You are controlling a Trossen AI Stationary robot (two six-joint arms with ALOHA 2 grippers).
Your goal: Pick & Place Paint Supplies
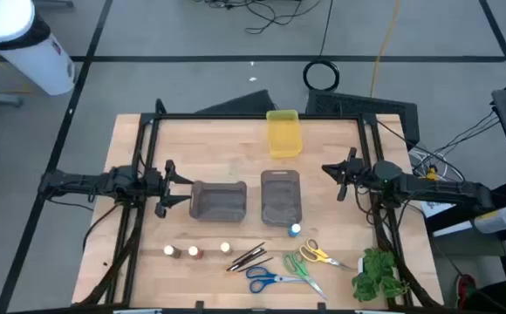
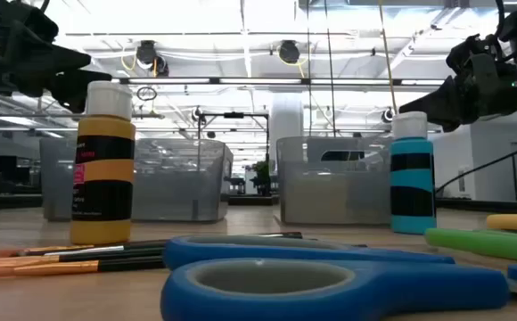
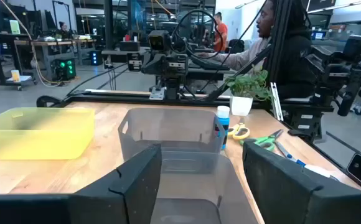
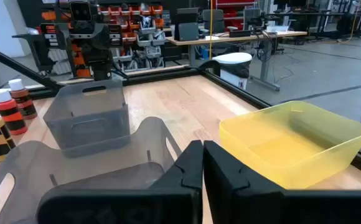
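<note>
Three small paint pots (image 1: 192,252) stand in a row near the table's front edge, and a white-capped blue one (image 1: 296,230) stands just in front of the right grey bin (image 1: 281,196). Thin dark brushes (image 1: 246,257) lie beside the blue-handled scissors (image 1: 266,279), green scissors (image 1: 301,270) and yellow scissors (image 1: 318,255). My left gripper (image 1: 170,185) hovers open at the left end of the left grey bin (image 1: 218,201), with nothing between its fingers (image 3: 140,180). My right gripper (image 1: 331,179) hovers shut to the right of the right grey bin, holding nothing.
A yellow bin (image 1: 283,133) sits at the table's far middle. A leafy green plant in a white pot stands at the front right corner. Black frame rails run along the table's left and right sides. People sit at desks beyond the table.
</note>
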